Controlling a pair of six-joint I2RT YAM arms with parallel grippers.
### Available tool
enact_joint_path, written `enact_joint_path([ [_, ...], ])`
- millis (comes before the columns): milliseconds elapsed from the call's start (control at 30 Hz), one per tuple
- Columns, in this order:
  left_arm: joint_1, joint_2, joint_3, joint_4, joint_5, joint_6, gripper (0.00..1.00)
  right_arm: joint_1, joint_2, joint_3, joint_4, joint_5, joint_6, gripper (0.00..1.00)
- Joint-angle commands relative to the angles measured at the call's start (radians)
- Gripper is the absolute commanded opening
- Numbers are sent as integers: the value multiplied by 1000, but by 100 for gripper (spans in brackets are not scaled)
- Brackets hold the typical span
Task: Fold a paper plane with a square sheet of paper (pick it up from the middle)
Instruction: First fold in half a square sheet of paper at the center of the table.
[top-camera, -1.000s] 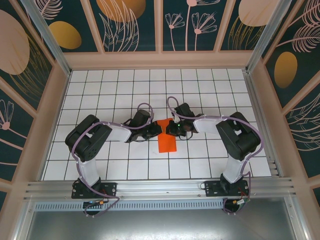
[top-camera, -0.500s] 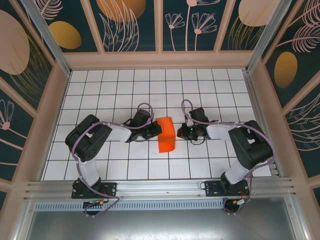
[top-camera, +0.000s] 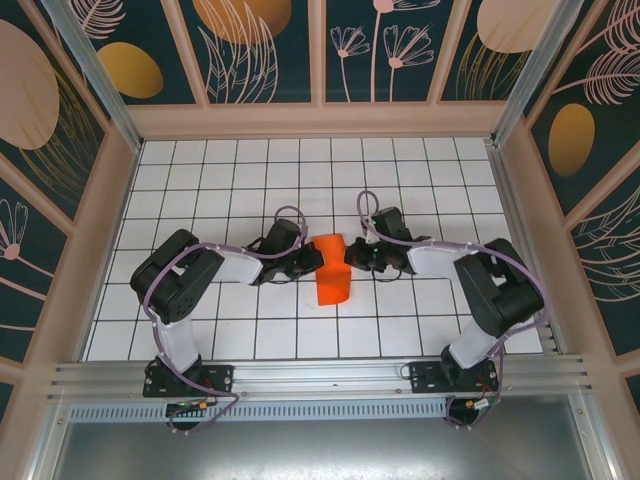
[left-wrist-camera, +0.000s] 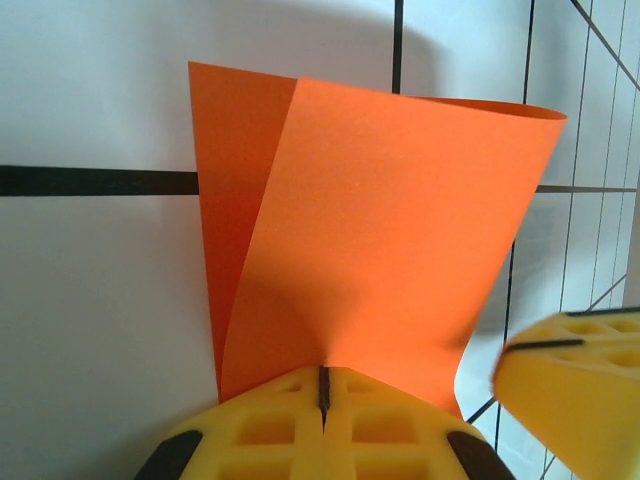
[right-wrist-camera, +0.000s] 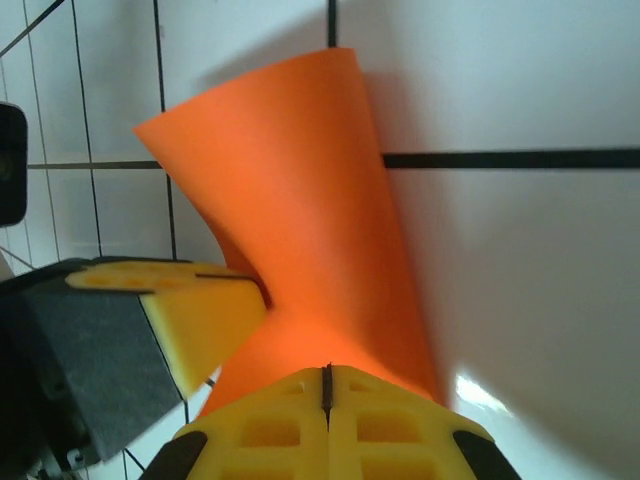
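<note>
Swung back in with the right gripper (top-camera: 348, 257), jaws shut and empty, to press the bulging square sheet of paper (top-camera: 333, 282) flat, with the left gripper (top-camera: 319, 259) pinching its opposite edge as anchor, mid-table between both.

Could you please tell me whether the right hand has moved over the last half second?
Yes. The right hand moved left across the white tiles, up to the right edge of the orange sheet.
</note>
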Motion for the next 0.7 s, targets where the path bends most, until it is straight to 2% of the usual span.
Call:
enact_joint_path([
  [0, -4, 123, -81, -241, -138, 13, 0, 14, 48, 26, 125, -69, 33, 0],
  [233, -3, 124, -80, -253, -142, 15, 0, 12, 101, 10, 127, -39, 16, 0],
  [400, -4, 125, -78, -270, -152, 18, 0, -28, 117, -41, 95, 2, -15, 0],
  [567, -4, 125, -86, -277, -161, 22, 0, -112, 71, -86, 57, 38, -46, 0],
  [667, -4, 125, -86, -275, -158, 24, 0, -128, 9, -81, 40, 52, -47, 0],
])
